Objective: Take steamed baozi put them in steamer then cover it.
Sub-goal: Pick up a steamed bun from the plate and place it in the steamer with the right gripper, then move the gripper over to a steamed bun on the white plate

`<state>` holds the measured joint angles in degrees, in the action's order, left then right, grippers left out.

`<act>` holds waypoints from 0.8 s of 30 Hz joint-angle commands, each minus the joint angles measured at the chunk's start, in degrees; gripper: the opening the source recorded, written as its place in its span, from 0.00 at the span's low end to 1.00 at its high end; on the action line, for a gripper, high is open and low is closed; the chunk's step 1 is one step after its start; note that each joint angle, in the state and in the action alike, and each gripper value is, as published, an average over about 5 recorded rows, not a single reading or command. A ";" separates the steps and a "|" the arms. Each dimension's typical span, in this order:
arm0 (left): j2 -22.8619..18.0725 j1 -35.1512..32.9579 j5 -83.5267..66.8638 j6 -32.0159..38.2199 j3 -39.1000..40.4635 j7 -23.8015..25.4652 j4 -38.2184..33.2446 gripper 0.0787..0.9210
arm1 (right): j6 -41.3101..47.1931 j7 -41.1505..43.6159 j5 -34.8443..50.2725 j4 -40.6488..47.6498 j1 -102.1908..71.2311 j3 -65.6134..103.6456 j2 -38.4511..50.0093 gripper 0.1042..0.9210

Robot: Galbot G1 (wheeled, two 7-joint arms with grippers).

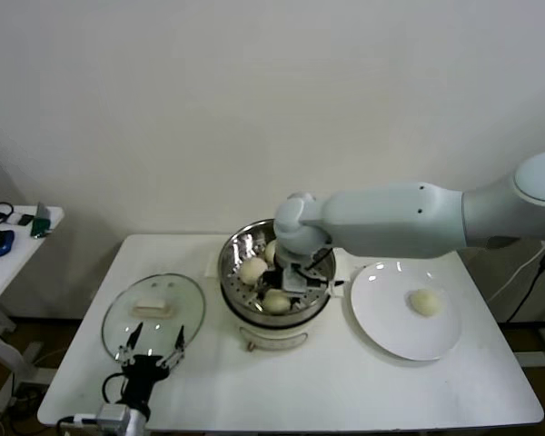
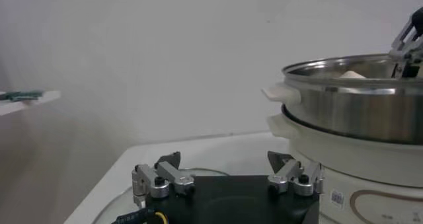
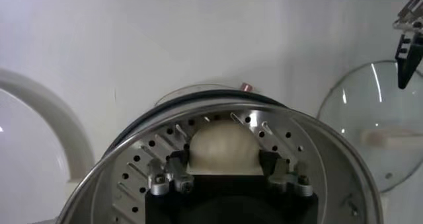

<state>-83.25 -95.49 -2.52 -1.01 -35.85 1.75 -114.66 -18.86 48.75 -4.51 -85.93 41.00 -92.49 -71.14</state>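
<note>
Nearest me, the left gripper (image 1: 151,346) hovered spread wide over the near edge of the cover (image 1: 153,312), which lay flat on the table (image 1: 345,391) left of the steamer (image 1: 277,272). Over the steamer I had the right gripper (image 3: 229,170) lowered inside, fingers parted either side of a baozi (image 3: 220,149) on the perforated tray. One more bun (image 1: 424,302) sat on the plate (image 1: 391,327) at right.
</note>
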 commanded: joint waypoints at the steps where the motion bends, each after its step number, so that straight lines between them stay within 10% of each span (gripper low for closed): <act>1: -0.06 -0.01 0.08 -0.16 0.06 0.06 -0.24 0.88 | -0.62 4.12 8.00 2.45 6.09 -0.49 2.85 0.87; 12: -0.01 0.70 0.22 -0.68 0.54 0.30 -0.67 0.88 | 17.20 12.36 37.89 8.59 24.62 -16.86 22.29 0.88; 24: -0.84 1.63 0.33 -1.01 0.95 0.41 0.26 0.88 | 26.11 10.23 16.46 16.02 -6.71 1.60 40.44 0.88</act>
<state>-83.82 -93.98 -2.27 -1.79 -34.95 2.11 -114.52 -1.12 58.12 20.30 -76.85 53.53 -103.42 -45.10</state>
